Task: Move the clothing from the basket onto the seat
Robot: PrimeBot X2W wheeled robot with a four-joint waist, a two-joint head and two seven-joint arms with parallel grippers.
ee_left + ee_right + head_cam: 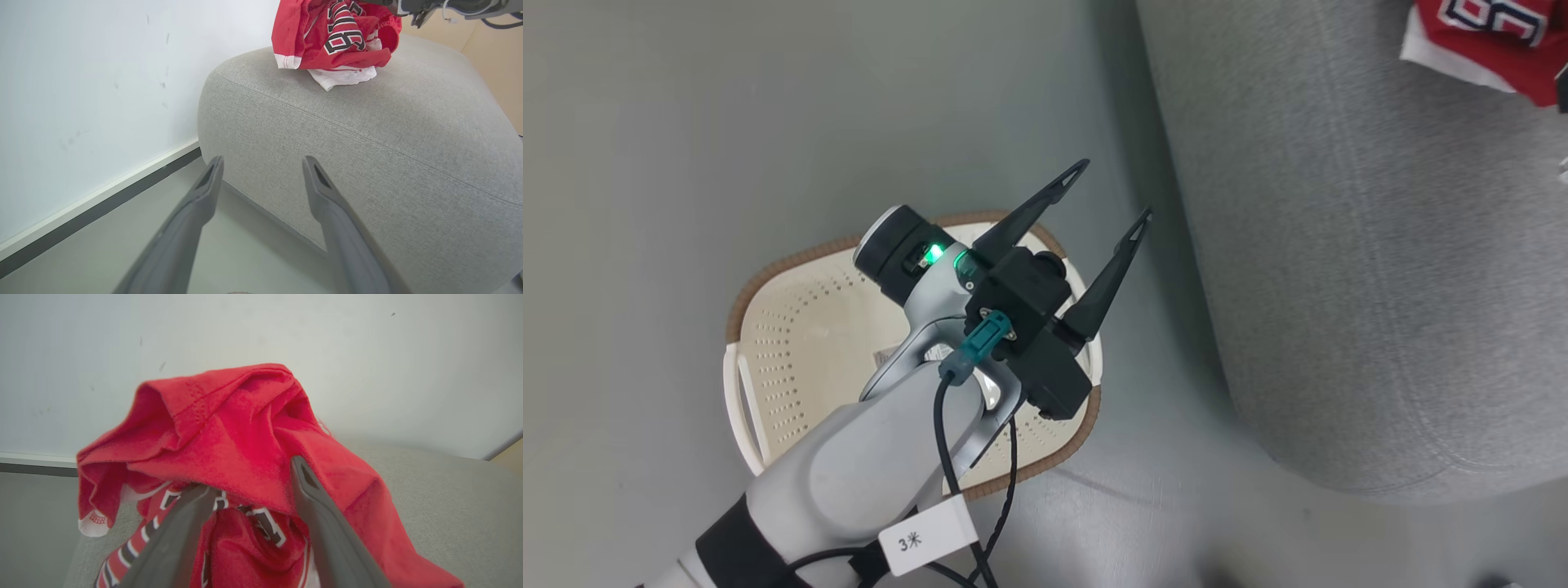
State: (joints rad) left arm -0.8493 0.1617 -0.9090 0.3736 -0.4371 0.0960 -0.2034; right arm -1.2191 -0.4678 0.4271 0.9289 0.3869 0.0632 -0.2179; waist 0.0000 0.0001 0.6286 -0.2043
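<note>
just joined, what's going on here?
The red clothing lies bunched on the grey seat. The right pincer is at the pile with its fingers apart, fabric draped over one tip. The left pincer is open and empty above the basket, whose visible part holds no clothing.

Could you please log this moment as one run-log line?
left tool: open, empty | right tool: jaws apart at clothing | clothing: on seat | basket: visible part empty
</note>
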